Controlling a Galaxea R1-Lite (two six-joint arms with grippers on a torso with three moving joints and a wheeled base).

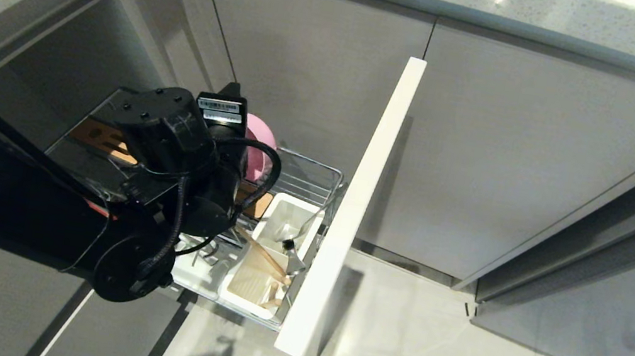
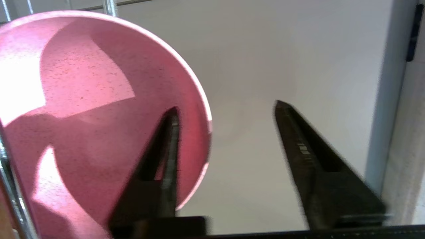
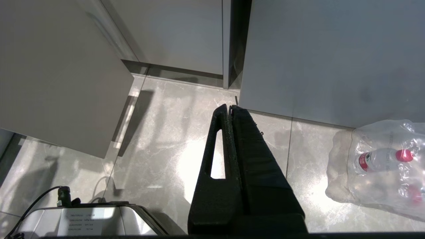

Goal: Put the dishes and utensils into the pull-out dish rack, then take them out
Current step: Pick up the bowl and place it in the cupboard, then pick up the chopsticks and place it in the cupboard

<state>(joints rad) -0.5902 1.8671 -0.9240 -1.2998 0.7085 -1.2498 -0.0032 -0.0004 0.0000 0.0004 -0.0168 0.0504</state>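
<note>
The pink bowl [image 2: 99, 109] stands on edge in the pull-out dish rack [image 1: 318, 172], and the chopsticks [image 1: 264, 252] lie in the white utensil caddy [image 1: 274, 247]. The left gripper [image 2: 225, 109] sits beside the bowl's rim with jaws spread, gripping nothing. The right gripper [image 3: 230, 108] hangs parked over the floor, jaws pressed together. Loading looks partly done; the plate is not visible, and unloading remains.

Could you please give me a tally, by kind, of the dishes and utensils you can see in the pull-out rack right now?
Pink dishes: 1, the pink bowl standing on edge in the wire rack.
Chopsticks: 1 pair, the chopsticks in the white caddy.
Forks: 1, the fork in the same caddy.
Total: 3 kinds, 4 pieces.
</note>
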